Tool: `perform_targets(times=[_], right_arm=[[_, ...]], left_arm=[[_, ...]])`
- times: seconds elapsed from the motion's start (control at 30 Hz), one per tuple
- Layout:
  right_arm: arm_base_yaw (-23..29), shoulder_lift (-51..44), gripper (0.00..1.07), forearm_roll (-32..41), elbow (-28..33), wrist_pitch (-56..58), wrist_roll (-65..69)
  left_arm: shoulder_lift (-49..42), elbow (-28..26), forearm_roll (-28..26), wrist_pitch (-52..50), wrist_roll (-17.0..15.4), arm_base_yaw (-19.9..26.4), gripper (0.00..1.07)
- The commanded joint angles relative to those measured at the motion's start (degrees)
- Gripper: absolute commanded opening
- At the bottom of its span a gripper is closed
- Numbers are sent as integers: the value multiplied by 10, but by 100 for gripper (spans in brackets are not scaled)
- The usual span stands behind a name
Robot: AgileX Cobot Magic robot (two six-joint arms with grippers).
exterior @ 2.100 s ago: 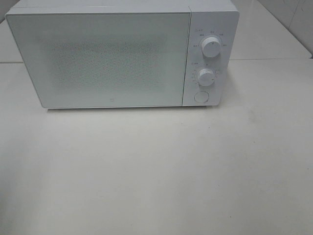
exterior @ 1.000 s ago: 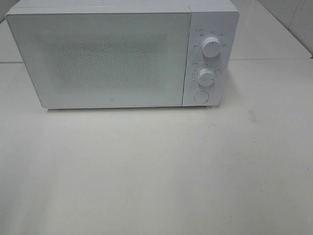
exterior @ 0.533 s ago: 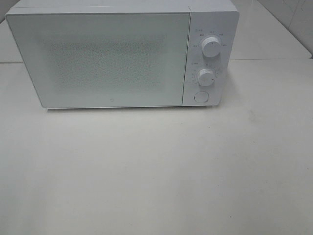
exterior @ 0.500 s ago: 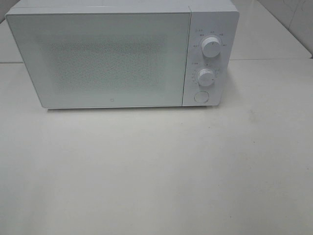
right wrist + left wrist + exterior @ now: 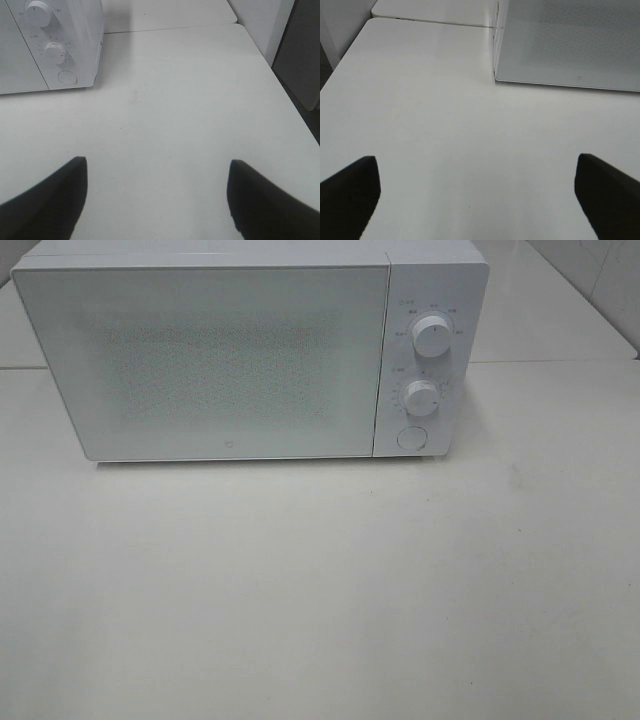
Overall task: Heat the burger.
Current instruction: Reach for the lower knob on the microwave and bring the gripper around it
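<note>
At the back of the counter (image 5: 320, 590) a white microwave (image 5: 250, 355) is standing, its door (image 5: 200, 370) lying flush and shut against the body; the speckled window of that door is hiding whatever is sitting behind it. Down the panel on the right of the door, an upper dial (image 5: 430, 336) is sitting above a lower dial (image 5: 422, 397), and a round button (image 5: 410, 438) is sitting just below both. The burger is not showing in any of the views; whether it is resting inside the microwave cannot be told.

Neither arm is reaching into the high view. The left tool (image 5: 476, 165) is hovering above the bare counter, near the front left corner of the microwave and apart from it; its two dark fingers (image 5: 347, 200) are spreading wide, released, gripping nothing. The right tool (image 5: 157, 162) is hanging over the counter on the dial side, well apart from the microwave; its fingers (image 5: 40, 200) are likewise standing wide and released, with only white counter lying between them. A thin seam (image 5: 560, 362) is running across the counter beside the microwave.
</note>
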Motion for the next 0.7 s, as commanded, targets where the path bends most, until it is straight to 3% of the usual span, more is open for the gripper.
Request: perform_targets(times=[0.03, 0.7], right_arm=[[-2, -13, 75, 0, 2, 1, -6], [-2, -13, 75, 5, 2, 1, -6]], left_arm=[[-14, 0, 2, 1, 2, 1, 98], [-14, 0, 2, 1, 2, 1, 98]])
